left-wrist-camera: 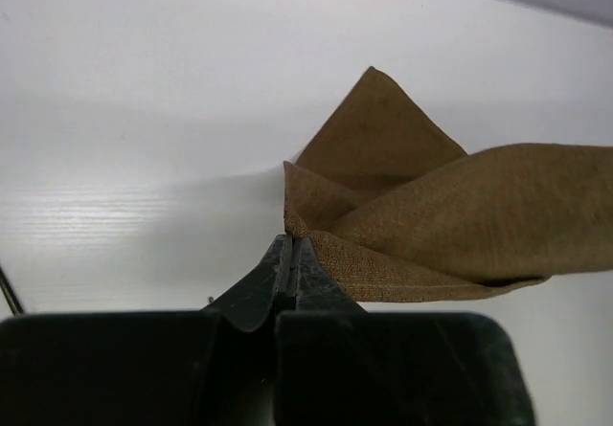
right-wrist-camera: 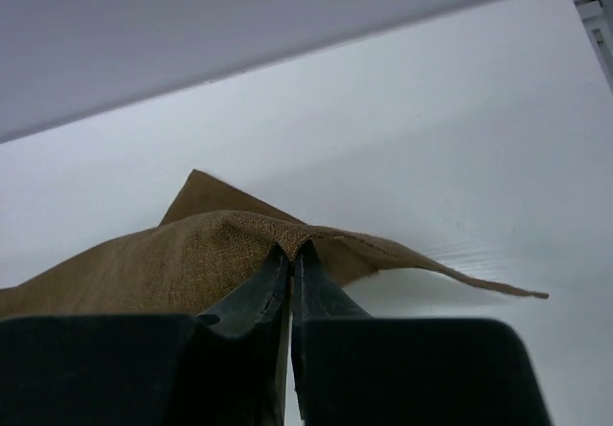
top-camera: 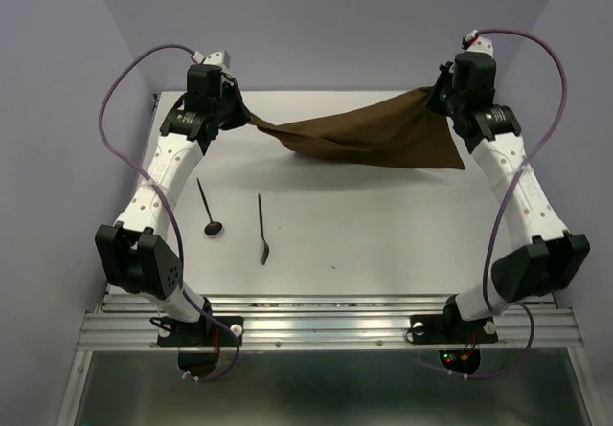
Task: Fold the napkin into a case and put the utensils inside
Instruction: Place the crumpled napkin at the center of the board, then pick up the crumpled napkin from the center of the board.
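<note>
Brown soft cloth napkin [top-camera: 374, 137] hangs slack over the white table [top-camera: 383, 225] toward 12 o'clock, my left gripper [top-camera: 247, 118] clamped on its 9 o'clock corner, my right gripper [top-camera: 433, 96] clamped on its 3 o'clock corner, two thin dark metal utensils [top-camera: 262, 227] lying near 7 o'clock.

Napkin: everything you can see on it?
The napkin is plain dark brown woven cloth, soft, unpatterned. It is stretched across the far side of the table, its two ends pinched by the left hand and the right hand, both shut on it. The span between sags with diagonal creases; a loose corner trails toward the near side at its right end. Whether its lower edge rests on the table is unclear. Not yet folded.
</note>
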{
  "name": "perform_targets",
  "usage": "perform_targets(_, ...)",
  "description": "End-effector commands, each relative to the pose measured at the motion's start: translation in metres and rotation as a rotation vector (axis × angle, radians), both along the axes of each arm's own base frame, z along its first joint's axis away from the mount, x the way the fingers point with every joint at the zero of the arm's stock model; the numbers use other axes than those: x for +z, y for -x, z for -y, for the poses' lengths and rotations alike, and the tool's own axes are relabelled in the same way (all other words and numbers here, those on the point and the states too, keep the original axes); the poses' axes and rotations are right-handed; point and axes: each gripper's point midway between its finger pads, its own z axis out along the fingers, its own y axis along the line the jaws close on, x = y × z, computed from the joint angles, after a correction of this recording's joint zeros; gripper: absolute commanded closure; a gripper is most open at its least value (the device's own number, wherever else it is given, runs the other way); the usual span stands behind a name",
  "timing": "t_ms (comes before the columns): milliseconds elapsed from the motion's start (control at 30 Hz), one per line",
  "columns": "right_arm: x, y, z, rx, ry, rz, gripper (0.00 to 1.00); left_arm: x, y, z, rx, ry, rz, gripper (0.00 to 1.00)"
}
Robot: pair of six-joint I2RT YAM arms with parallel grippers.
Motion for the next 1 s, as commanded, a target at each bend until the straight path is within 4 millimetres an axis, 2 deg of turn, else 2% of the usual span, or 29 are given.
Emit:
perform_targets(0,-0.063,-0.038,0.016,-0.038,0.062,-0.218,0.93,-0.015,0.001,0.016,-0.051,0.051,-0.005,1.00)
perform_targets(33,-0.078,-0.045,0.014,-0.030,0.068,-0.267,0.82,-0.024,0.003,0.019,-0.059,0.053,-0.022,1.00)
perform_targets(67,-0.114,-0.057,0.018,-0.037,0.079,-0.363,0.60,-0.042,0.006,0.022,-0.062,0.050,-0.061,1.00)
perform_targets(133,-0.138,-0.054,0.022,-0.070,0.089,-0.464,0.55,-0.065,0.013,0.032,-0.083,0.053,-0.113,1.00)
perform_targets(167,-0.149,-0.051,0.022,-0.069,0.087,-0.492,0.47,-0.083,0.021,0.042,-0.106,0.045,-0.150,1.00)
perform_targets(200,-0.154,-0.046,0.021,-0.068,0.079,-0.501,0.46,-0.091,0.025,0.047,-0.116,0.041,-0.169,1.00)
perform_targets(233,-0.175,-0.037,0.018,-0.058,0.061,-0.529,0.45,-0.097,0.030,0.054,-0.134,0.037,-0.180,1.00)
perform_targets(300,-0.185,-0.024,0.017,-0.059,0.043,-0.531,0.42,-0.113,0.036,0.056,-0.135,0.033,-0.214,1.00)
perform_targets(333,-0.174,-0.020,0.016,-0.060,0.017,-0.482,0.42,-0.116,0.038,0.058,-0.139,0.038,-0.224,1.00)
perform_targets(367,-0.197,-0.003,0.016,-0.056,0.013,-0.532,0.42,-0.120,0.039,0.058,-0.141,0.041,-0.230,1.00)
perform_targets(400,-0.203,0.004,0.015,-0.054,0.003,-0.538,0.43,-0.124,0.040,0.057,-0.139,0.039,-0.237,1.00)
perform_targets(433,-0.199,0.007,0.012,-0.057,-0.027,-0.508,0.43,-0.125,0.040,0.058,-0.141,0.038,-0.240,1.00)
perform_targets(467,-0.207,0.013,0.008,-0.039,-0.048,-0.518,0.44,-0.128,0.040,0.057,-0.141,0.033,-0.245,1.00)
perform_targets(500,-0.228,0.028,0.005,-0.025,-0.061,-0.563,0.44,-0.131,0.040,0.058,-0.142,0.032,-0.252,1.00)
perform_targets(533,-0.231,0.029,-0.001,-0.010,-0.096,-0.550,0.46,-0.134,0.039,0.057,-0.142,0.028,-0.257,1.00)
perform_targets(567,-0.249,0.041,-0.002,-0.011,-0.107,-0.587,0.46,-0.136,0.039,0.057,-0.143,0.027,-0.267,1.00)
perform_targets(733,-0.269,0.037,-0.008,-0.006,-0.152,-0.567,0.43,-0.138,0.037,0.058,-0.145,0.016,-0.271,1.00)
perform_targets(767,-0.273,0.036,-0.008,-0.007,-0.154,-0.574,0.37,-0.137,0.036,0.057,-0.144,0.012,-0.271,1.00)
perform_targets(967,-0.289,0.020,-0.011,-0.039,-0.195,-0.538,0.34,-0.135,0.036,0.055,-0.138,-0.001,-0.263,1.00)
